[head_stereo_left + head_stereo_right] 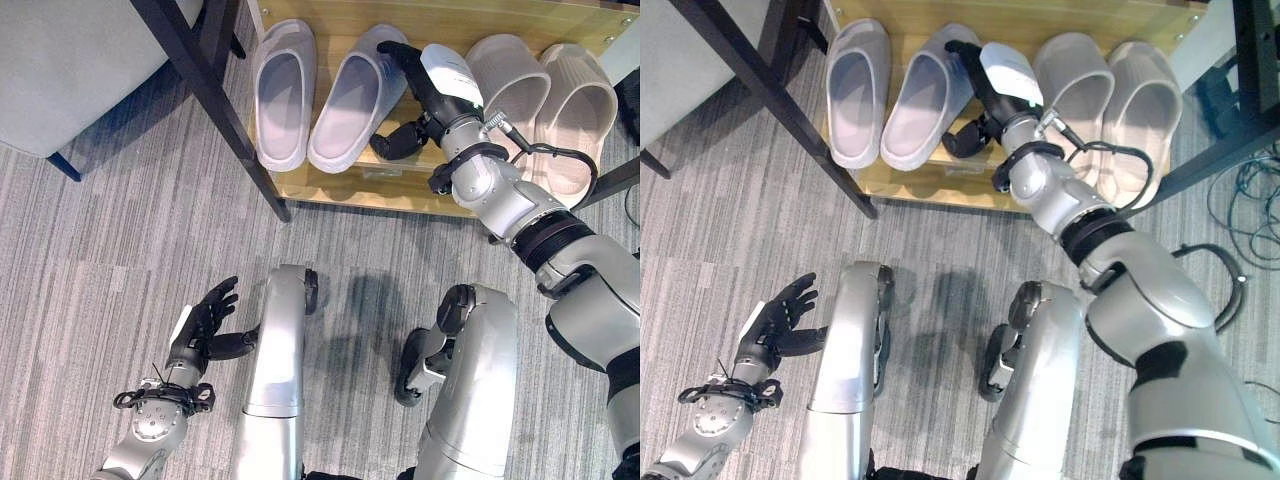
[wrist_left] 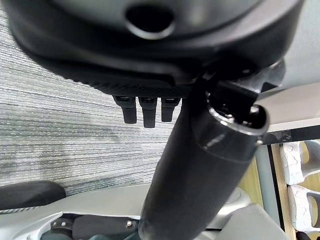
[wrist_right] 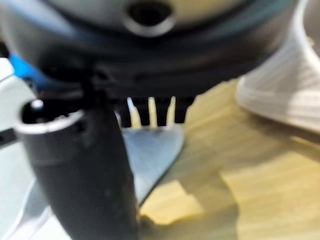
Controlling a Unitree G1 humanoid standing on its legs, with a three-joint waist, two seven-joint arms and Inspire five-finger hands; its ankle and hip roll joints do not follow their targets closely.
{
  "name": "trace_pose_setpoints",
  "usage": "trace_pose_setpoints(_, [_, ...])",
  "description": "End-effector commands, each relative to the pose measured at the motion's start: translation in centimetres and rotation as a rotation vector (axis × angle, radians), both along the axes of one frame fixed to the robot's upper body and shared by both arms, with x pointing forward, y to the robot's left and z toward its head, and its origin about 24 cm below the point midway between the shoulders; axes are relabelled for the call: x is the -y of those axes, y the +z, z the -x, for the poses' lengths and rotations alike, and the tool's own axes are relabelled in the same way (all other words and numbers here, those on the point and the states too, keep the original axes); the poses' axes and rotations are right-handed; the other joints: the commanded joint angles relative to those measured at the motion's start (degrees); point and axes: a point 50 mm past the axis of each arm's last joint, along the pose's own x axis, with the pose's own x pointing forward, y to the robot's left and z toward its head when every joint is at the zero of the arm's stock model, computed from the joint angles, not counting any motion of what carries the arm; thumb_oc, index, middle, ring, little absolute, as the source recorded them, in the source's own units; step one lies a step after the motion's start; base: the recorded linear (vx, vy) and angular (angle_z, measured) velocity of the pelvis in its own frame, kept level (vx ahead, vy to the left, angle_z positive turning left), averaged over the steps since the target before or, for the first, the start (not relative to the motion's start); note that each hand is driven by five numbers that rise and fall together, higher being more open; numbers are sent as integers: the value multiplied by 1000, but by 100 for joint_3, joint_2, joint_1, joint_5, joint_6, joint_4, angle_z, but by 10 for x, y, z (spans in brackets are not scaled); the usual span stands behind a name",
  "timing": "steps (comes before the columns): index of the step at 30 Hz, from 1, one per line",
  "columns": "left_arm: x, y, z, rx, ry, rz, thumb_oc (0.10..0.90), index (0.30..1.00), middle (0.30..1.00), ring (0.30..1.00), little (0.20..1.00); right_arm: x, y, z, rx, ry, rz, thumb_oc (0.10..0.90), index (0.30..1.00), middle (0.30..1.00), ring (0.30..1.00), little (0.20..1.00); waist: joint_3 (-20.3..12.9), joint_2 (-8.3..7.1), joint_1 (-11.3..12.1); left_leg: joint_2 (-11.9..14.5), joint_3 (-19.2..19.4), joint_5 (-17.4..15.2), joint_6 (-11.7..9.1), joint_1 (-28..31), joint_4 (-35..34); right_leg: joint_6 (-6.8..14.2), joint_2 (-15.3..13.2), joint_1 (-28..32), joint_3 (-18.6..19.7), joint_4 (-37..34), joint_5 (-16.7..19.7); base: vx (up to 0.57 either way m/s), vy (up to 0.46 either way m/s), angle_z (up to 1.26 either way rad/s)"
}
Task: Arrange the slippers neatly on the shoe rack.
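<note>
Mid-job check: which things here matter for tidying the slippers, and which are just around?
Job:
lilac slippers, a pair side by side on the rack
beige slippers, a pair beside them
shoe rack, wooden shelf
right hand, fingers straight, at the inner lilac slipper's edge
left hand, open, idle over the carpet

Around:
grey seat
black table leg
carpet

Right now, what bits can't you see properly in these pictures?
- Right hand: in the eye views its own back covers the fingertips at the pale lilac rubber slipper, so contact is unclear; the right wrist view is blurred.
- Beige ribbed slipper: the right arm crosses its heel.
- Wooden shoe rack: its back is cut off by the top edge of the eye views.
- Left hand: open over the carpet.
</note>
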Motion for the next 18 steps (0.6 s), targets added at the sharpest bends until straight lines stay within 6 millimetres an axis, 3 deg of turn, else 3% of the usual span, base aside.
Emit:
trace_pose_setpoints(1, [10,26,-6,152,-43,29,800,900,900,900,900,9,67,11,268,-53,-137,800,900,900,900,900,-206,188,269,-429,-73,239,83,-493,-663,-502,-322,185,191,240,-402,0,0,0])
trace_pose_setpoints(11, [4,23,-2,140,11,41,800,900,900,900,900,-2,47,12,222,25,-329,800,900,900,900,900,-206,211,144,-416,-3,322,98,-493,-639,-482,-256,185,210,250,-386,0,0,0])
trace_pose_setpoints(18, [5,25,-5,150,10,36,800,900,900,900,900,-11,44,10,207,54,-416,800,900,900,900,900,-206,243,131,-416,-13,352,111,-493,-692,-477,-262,185,184,230,-399,0,0,0])
